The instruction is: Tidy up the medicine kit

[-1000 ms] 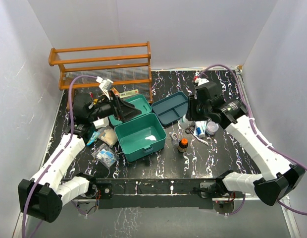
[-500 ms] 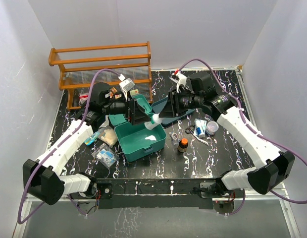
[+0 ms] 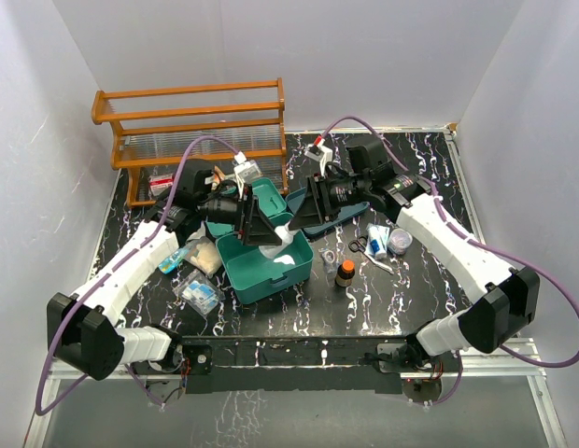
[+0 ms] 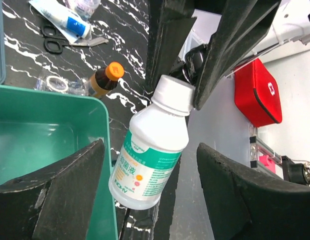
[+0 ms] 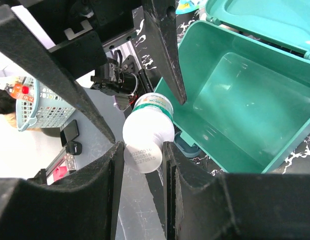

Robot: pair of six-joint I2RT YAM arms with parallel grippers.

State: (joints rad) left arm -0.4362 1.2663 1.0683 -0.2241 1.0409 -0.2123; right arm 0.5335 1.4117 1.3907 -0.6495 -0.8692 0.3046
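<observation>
The medicine kit [image 3: 257,282] is found on the bench [image 3: 364,299], left of centre, with its lid thrown back. A white bottle [image 4: 152,155] (green-labelled) is held in the air at the kit's rim and is clamped at the cap by the right gripper [image 5: 142,150]. The left gripper [image 4: 150,146] is spread open around the bottle's body, with gaps observed on both sides.

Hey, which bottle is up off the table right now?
The white bottle with the green label: the right gripper holds it by the cap at the medicine kit's edge. The brown orange-capped bottle stands on the table.
</observation>
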